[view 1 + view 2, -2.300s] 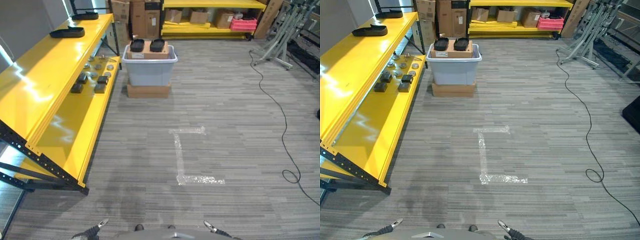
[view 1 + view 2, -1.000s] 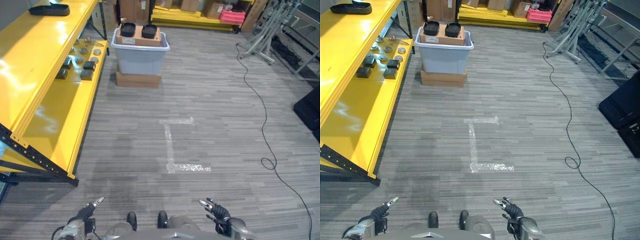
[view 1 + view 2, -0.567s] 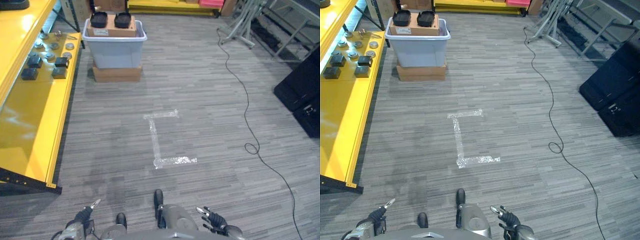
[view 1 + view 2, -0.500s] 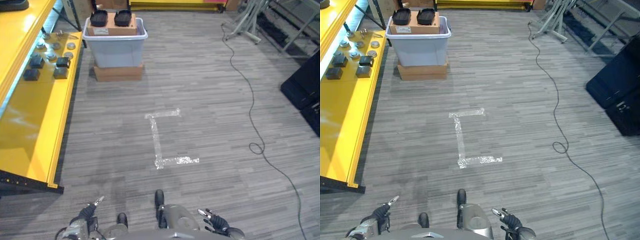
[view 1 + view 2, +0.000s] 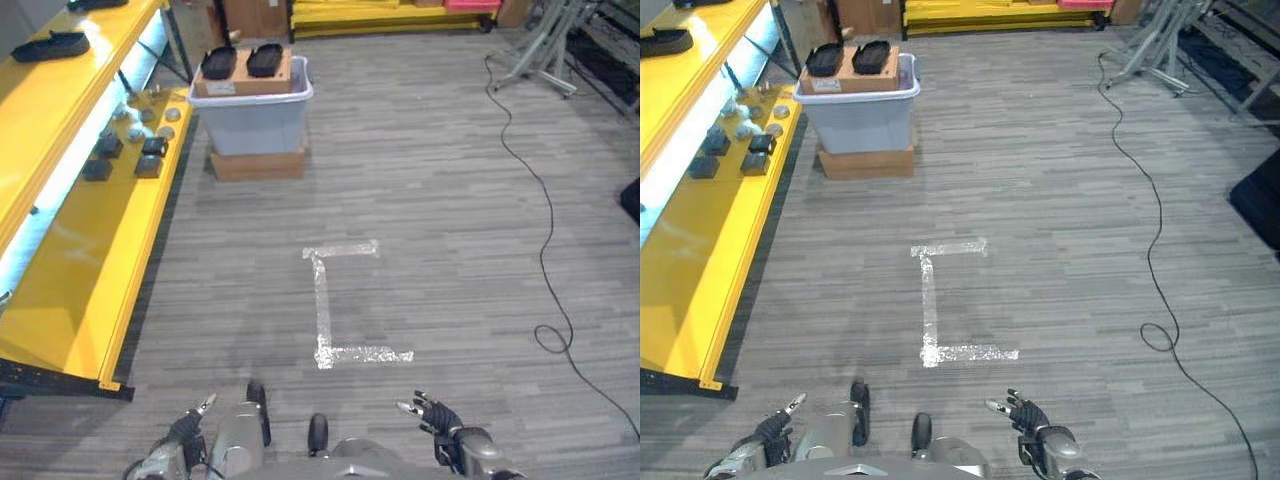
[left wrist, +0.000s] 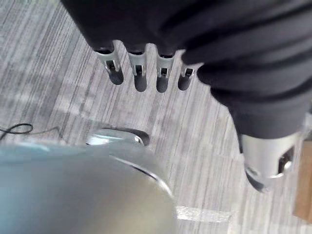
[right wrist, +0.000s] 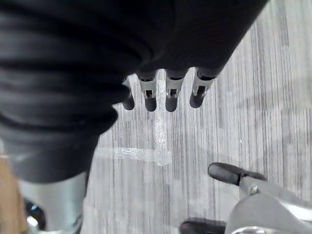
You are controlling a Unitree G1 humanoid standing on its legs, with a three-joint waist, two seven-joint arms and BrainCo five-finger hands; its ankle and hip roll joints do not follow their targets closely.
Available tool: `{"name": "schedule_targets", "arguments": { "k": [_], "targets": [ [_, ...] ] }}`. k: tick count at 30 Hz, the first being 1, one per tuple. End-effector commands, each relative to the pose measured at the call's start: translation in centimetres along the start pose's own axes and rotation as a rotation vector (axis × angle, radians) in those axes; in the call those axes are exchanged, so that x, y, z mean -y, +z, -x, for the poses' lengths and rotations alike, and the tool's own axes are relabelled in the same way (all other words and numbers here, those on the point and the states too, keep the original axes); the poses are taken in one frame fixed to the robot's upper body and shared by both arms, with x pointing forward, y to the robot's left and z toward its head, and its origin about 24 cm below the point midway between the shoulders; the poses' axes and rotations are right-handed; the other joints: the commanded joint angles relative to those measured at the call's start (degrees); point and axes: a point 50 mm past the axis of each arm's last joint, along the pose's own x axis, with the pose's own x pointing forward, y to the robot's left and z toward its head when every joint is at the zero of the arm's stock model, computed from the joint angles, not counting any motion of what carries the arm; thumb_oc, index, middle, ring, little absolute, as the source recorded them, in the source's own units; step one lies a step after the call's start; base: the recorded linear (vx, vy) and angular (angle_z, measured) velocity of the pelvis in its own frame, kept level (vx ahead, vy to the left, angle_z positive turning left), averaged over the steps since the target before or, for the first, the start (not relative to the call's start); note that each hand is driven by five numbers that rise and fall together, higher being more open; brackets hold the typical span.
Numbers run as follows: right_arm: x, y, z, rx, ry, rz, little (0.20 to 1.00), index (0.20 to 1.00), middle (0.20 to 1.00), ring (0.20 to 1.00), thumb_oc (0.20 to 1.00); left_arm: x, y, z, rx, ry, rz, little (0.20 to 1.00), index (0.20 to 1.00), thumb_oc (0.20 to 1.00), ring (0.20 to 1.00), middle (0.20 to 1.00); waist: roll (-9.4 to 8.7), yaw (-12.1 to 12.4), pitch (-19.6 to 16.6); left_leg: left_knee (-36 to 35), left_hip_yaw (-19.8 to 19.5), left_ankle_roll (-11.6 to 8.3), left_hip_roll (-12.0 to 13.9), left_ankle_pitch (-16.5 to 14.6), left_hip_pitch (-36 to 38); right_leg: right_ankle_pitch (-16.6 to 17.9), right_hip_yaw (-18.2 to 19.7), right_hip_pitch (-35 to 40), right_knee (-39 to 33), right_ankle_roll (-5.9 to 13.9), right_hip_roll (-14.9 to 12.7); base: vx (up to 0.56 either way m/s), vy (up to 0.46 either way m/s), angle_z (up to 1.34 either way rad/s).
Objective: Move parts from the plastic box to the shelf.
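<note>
Approach step, I'd say: both the left hand and right hand hang open and empty, well short of the plastic box whose black parts sit on top beside the yellow shelf; next it must walk closer.

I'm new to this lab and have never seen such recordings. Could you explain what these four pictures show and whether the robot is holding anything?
Two pictures come from a stereo camera on a humanoid robot's head, looking down at the floor. Its left hand and right hand hang low, fingers relaxed, holding nothing. The other two are wrist cameras looking along each hand at the floor. Ahead, a plastic box stands on a cardboard box, with dark parts on top. The yellow shelf stands to the left, several parts on it. White tape marks the floor.
</note>
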Motion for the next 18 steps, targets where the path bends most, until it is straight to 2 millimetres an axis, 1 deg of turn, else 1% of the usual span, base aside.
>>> {"name": "schedule_targets", "arguments": {
  "k": [1, 2, 3, 4, 5, 6, 8, 9, 10, 11, 12, 13, 14, 17, 18],
  "targets": [
    [1.6, 2.4, 0.4, 0.139, -0.028, 0.041, 1.0, 1.0, 1.0, 1.0, 1.0, -0.1, -0.4, 0.2, 0.021, -0.04, -0.129, 1.0, 1.0, 1.0, 1.0, 1.0, 1.35, 3.1, 2.6, 1.5, -0.6, 1.05, -1.4, 4.4, 0.3, -5.6, 5.7, 1.3, 7.5, 4.21, -2.6, 0.35, 0.164, 0.02],
    [1.6, 2.6, 0.3, 0.151, -0.026, 0.045, 1.0, 1.0, 1.0, 1.0, 1.0, -0.3, -0.7, 0.3, 0.019, -0.044, -0.142, 1.0, 1.0, 1.0, 1.0, 1.0, 1.46, 3.8, 2.7, 1.3, -0.5, 1.21, -1.8, 4.5, -0.8, -6.4, 6.1, 1.9, 8.1, 4.21, -2.6, 0.36, 0.224, -0.06],
    [1.4, 2.9, 0.1, 0.147, -0.036, 0.049, 1.0, 1.0, 1.0, 1.0, 1.0, -0.5, -1.0, 0.4, 0.009, -0.041, -0.145, 1.0, 1.0, 1.0, 1.0, 1.0, 0.72, 4.1, 2.2, 0.7, 1.5, 2.96, -2.5, 0.2, -0.4, -7.1, 6.5, 2.5, 8.4, 4.59, -3.5, 0.34, 0.243, -0.16],
    [1.3, 2.7, 0.0, 0.119, -0.069, 0.045, 1.0, 1.0, 1.0, 1.0, 1.0, -0.8, -1.0, 0.4, -0.003, -0.036, -0.163, 1.0, 1.0, 1.0, 1.0, 1.0, 0.23, 4.4, 1.5, 0.3, 2.4, 4.37, -3.1, -2.1, 0.5, -7.8, 6.5, 3.0, 9.0, 5.17, -4.3, 0.28, 0.207, -0.3],
    [1.3, 2.5, -0.1, 0.102, -0.078, 0.035, 1.0, 1.0, 1.0, 1.0, 1.0, -0.9, -1.0, 0.4, -0.011, -0.037, -0.178, 1.0, 1.0, 1.0, 1.0, 1.0, 0.08, 4.7, 1.1, 0.0, 2.5, 4.94, -3.3, -2.6, 1.1, -8.1, 6.1, 3.1, 9.7, 5.41, -4.6, 0.29, 0.206, -0.38],
    [1.1, 2.2, -0.2, 0.078, -0.073, 0.001, 1.0, 1.0, 1.0, 1.0, 1.0, -0.8, -1.1, 0.4, -0.034, -0.062, -0.226, 1.0, 1.0, 1.0, 1.0, 1.0, -0.06, 5.0, 0.4, -0.3, 2.6, 5.74, -3.6, -3.2, 2.1, -8.8, 5.2, 3.2, 12.1, 5.86, -5.3, 0.29, 0.202, -0.32],
    [0.6, 1.8, -0.3, 0.053, -0.06, -0.017, 1.0, 1.0, 1.0, 1.0, 1.0, -0.5, -0.9, 0.3, -0.055, -0.114, -0.261, 1.0, 1.0, 1.0, 1.0, 1.0, -0.26, 4.8, -0.4, -1.2, 3.0, 7.26, -4.2, -4.4, 4.0, -6.4, 3.9, 1.5, 18.2, 7.54, -6.6, 0.31, 0.236, -0.14],
    [0.3, 1.2, -0.3, 0.027, -0.064, -0.009, 1.0, 1.0, 1.0, 1.0, 1.0, -0.2, -0.7, 0.2, -0.075, -0.152, -0.277, 1.0, 1.0, 1.0, 1.0, 1.0, 0.07, 4.1, -0.6, -2.2, 2.9, 8.55, -4.9, -5.0, 6.3, -3.4, 3.0, -1.1, 26.0, 9.18, -7.7, 0.3, 0.272, -0.16],
    [0.0, 0.9, -0.3, 0.013, -0.068, -0.003, 1.0, 1.0, 1.0, 1.0, 1.0, -0.1, -0.5, 0.2, -0.085, -0.167, -0.291, 1.0, 1.0, 1.0, 1.0, 1.0, 0.77, 3.7, -0.7, -3.0, 2.6, 9.18, -4.8, -5.4, 8.0, -0.8, 2.7, -4.1, 32.5, 10.44, -8.4, 0.35, 0.334, -0.08],
    [-0.2, 0.7, -0.4, -0.009, -0.067, -0.016, 1.0, 1.0, 1.0, 1.0, 1.0, 0.1, -0.3, 0.1, -0.084, -0.17, -0.294, 1.0, 1.0, 1.0, 1.0, 1.0, 1.99, 3.3, -0.7, -3.5, 2.3, 9.47, -4.0, -6.1, 9.6, 2.0, 2.3, -7.8, 37.5, 10.98, -9.3, 0.27, 0.266, 0.05],
    [-0.5, 0.7, -0.5, -0.021, -0.06, -0.018, 1.0, 1.0, 1.0, 1.0, 1.0, 0.2, 0.1, 0.0, -0.076, -0.167, -0.28, 1.0, 1.0, 1.0, 1.0, 1.0, 2.51, 2.9, -0.4, -3.8, 2.4, 9.66, -3.8, -6.8, 10.9, 2.4, 1.6, -10.5, 39.4, 11.05, -10.4, 0.26, 0.196, 0.1],
    [-0.8, 0.6, -0.6, -0.035, -0.056, -0.021, 1.0, 1.0, 1.0, 1.0, 1.0, 0.2, 0.5, -0.1, -0.065, -0.167, -0.265, 1.0, 1.0, 1.0, 1.0, 1.0, 2.78, 2.5, -0.2, -3.9, 2.5, 9.67, -3.8, -7.1, 11.7, 2.6, 1.1, -11.9, 38.4, 10.98, -10.9, 0.3, 0.09, -0.1],
    [-1.1, 0.2, -0.6, -0.057, -0.05, -0.013, 1.0, 1.0, 1.0, 1.0, 1.0, 0.2, 1.4, -0.2, -0.035, -0.166, -0.238, 1.0, 1.0, 1.0, 1.0, 1.0, 2.61, 1.7, 0.5, -3.9, 2.9, 9.41, -4.0, -7.8, 13.3, 2.1, -0.2, -12.7, 33.8, 10.87, -11.6, 0.32, 0.02, -0.1],
    [-1.5, -0.9, -0.4, -0.107, -0.039, 0.009, 1.0, 1.0, 1.0, 1.0, 1.0, 0.4, 3.9, -0.4, 0.034, -0.172, -0.221, 1.0, 1.0, 1.0, 1.0, 1.0, 1.27, -0.4, 1.9, -2.9, 3.5, 8.31, -4.8, -10.4, 16.0, 1.4, -3.0, -13.2, 19.6, 10.64, -12.2, 0.35, -0.049, 0.14],
    [-1.6, -1.5, -0.2, -0.138, -0.036, 0.016, 1.0, 1.0, 1.0, 1.0, 1.0, 0.8, 4.8, -0.5, 0.059, -0.182, -0.218, 1.0, 1.0, 1.0, 1.0, 1.0, 0.52, -1.5, 2.1, -2.3, 3.6, 7.87, -5.3, -11.6, 17.2, 2.5, -3.3, -13.8, 14.8, 10.84, -12.0, 0.45, -0.059, 0.13]
  ]
}}
